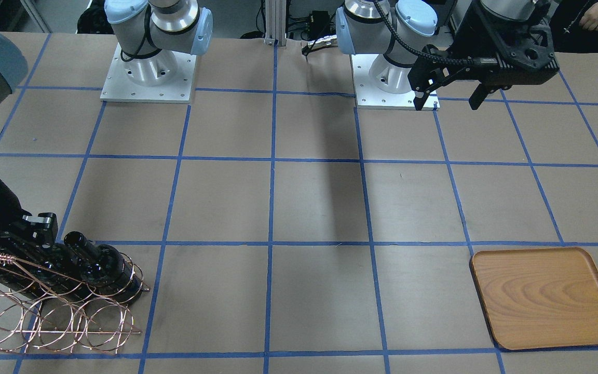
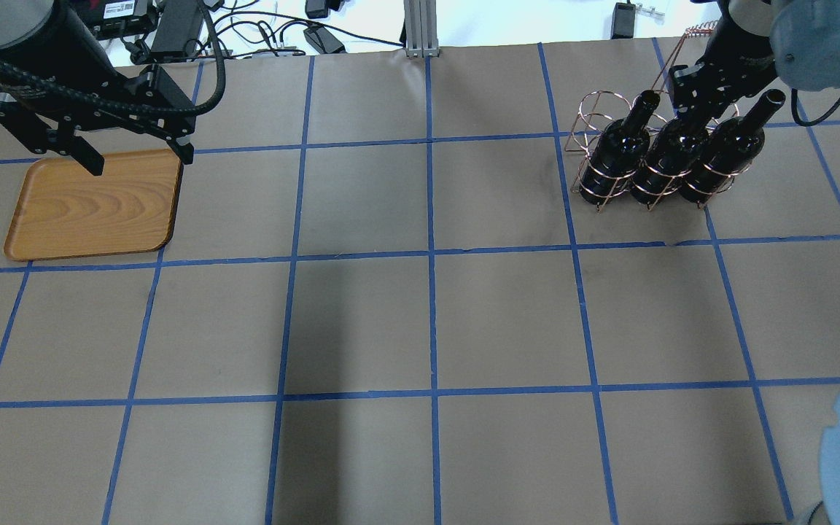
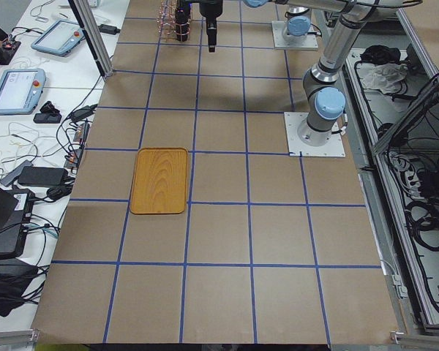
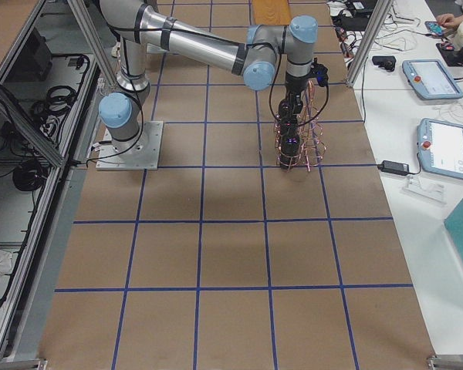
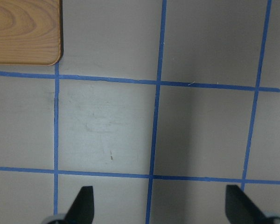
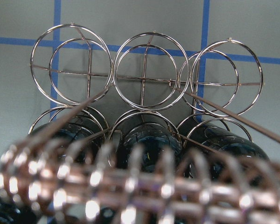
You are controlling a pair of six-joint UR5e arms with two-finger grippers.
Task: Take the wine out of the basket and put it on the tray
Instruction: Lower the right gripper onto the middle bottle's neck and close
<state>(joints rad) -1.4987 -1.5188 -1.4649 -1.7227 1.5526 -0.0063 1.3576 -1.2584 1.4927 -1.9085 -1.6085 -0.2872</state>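
Observation:
Three near-black wine bottles (image 2: pixel 671 149) lie side by side in the lower row of the copper wire basket (image 2: pixel 595 109) at the far right. My right gripper (image 2: pixel 690 102) is down over the neck of the middle bottle; its jaws are hidden and I cannot tell if they grip. In the right wrist view the bottles (image 6: pixel 147 140) show behind the blurred coiled handle (image 6: pixel 130 186). The wooden tray (image 2: pixel 92 211) lies at the far left. My left gripper (image 2: pixel 139 157) hangs open and empty high above bare table, to the right of the tray and nearer to me.
The basket's upper row of loops (image 6: pixel 147 70) holds nothing. Blue tape lines grid the brown table (image 2: pixel 427 321). Both arm bases (image 1: pixel 148 72) stand at the robot's side. Tablets and cables (image 3: pixel 18 88) lie on a side bench.

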